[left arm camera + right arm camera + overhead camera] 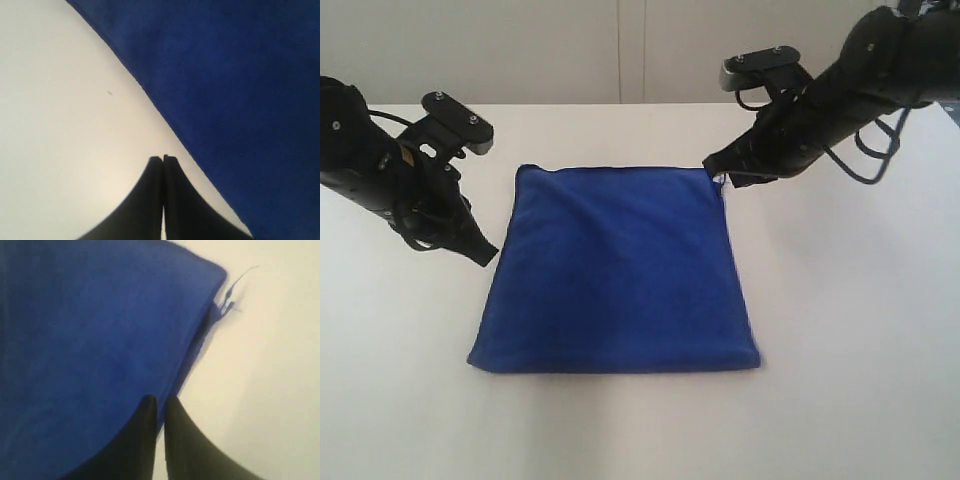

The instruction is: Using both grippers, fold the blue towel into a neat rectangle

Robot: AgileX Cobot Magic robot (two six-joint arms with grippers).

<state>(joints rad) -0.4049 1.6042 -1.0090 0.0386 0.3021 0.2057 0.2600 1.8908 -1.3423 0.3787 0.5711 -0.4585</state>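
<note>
Blue towel (615, 270) beside left fingers (146, 200), edge at right fingers (137, 440)

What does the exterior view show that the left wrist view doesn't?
Only the exterior view: the whole outline of the blue towel lying flat, both arms, and the right gripper at the towel's far right corner. Only the left wrist view: a close look at the left gripper, its jaws pressed together with nothing between them, over bare table just beside the towel's edge. Both: the towel, the white table and the left gripper.
</note>
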